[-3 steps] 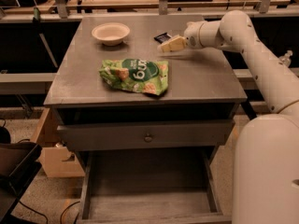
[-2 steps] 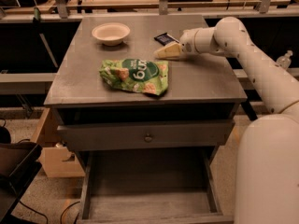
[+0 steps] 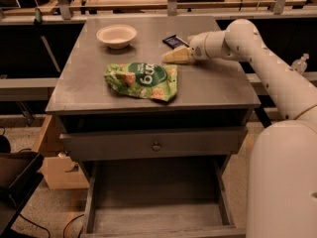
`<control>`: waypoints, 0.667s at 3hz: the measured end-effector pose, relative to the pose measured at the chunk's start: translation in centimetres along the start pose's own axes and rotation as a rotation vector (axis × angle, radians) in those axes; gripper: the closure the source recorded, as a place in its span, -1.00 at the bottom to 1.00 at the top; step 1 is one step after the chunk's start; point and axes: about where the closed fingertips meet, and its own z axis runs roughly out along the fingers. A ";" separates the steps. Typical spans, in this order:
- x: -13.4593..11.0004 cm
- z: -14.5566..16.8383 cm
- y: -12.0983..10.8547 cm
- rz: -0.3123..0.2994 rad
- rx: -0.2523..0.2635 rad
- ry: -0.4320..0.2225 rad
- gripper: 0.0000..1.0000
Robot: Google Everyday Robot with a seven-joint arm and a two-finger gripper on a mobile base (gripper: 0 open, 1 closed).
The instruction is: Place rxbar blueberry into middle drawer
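Barely started: snack bar point(image 3: 174, 40) on the tabletop point(image 3: 84, 86), not yet grasped. Gripper point(image 3: 173, 57) just beside it, fingers apart, how far or whether closing impossible to tell. Drawer point(image 3: 158, 212) open below.

My arm point(image 3: 270, 71) rises from my white base point(image 3: 285, 182) at the lower right, bends at a rounded elbow point(image 3: 241, 32), and runs out nearly level to the left. My wrist point(image 3: 210, 44) is turned so that my gripper point(image 3: 174, 57) points leftward and slightly down, low at the far end of the reach, well apart from my base.
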 end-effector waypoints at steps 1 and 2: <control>-0.8 -0.4 -0.1 0.000 0.000 0.000 0.46; -1.0 -0.4 -0.1 0.000 0.000 0.000 0.90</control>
